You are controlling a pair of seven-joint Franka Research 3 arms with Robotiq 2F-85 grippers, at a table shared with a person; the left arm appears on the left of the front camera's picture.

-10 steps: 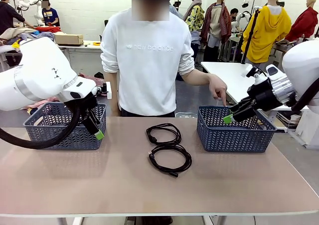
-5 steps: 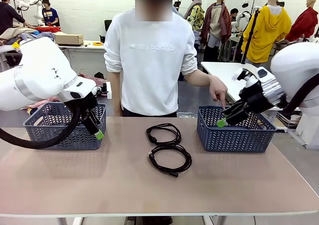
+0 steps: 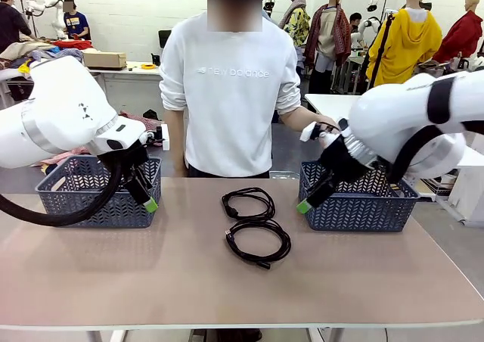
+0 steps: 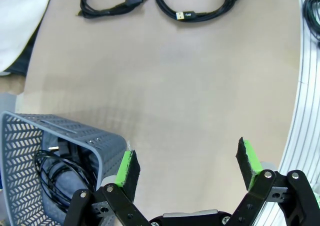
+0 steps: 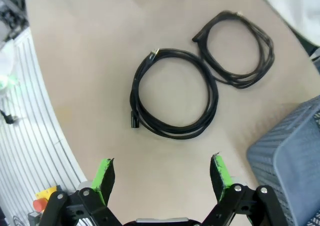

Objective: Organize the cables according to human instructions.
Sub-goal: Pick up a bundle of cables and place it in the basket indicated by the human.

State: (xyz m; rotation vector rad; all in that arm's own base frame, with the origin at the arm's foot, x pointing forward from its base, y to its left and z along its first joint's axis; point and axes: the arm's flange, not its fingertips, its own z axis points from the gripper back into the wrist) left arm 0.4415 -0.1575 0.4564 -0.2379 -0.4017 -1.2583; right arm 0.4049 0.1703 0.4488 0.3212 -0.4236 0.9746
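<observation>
Two cables lie coiled mid-table: a far coil (image 3: 270, 203) and a near coil (image 3: 287, 245). My right gripper (image 3: 306, 203) hangs open over the near left corner of the right basket (image 3: 355, 206), right of the coils. In the right wrist view it (image 5: 162, 172) stands open above the table, the near coil (image 5: 135, 93) just ahead and the far coil (image 5: 235, 79) beyond. My left gripper (image 3: 147, 200) is open by the left basket (image 3: 83, 198). The left wrist view shows it (image 4: 187, 163) open, a black cable (image 4: 50, 172) inside the basket (image 4: 75, 136), and both coils (image 4: 132, 1) (image 4: 210, 17) far ahead.
A person in a white sweatshirt (image 3: 231, 92) stands at the far edge of the table, one forearm (image 3: 296, 118) reaching toward the right basket, the hand hidden behind my right arm. Bare tabletop (image 3: 227, 296) stretches in front of the coils.
My right arm has swung left and down, from above the right basket to its near left corner beside the cables. It now covers the person's pointing hand. The left arm has not moved.
</observation>
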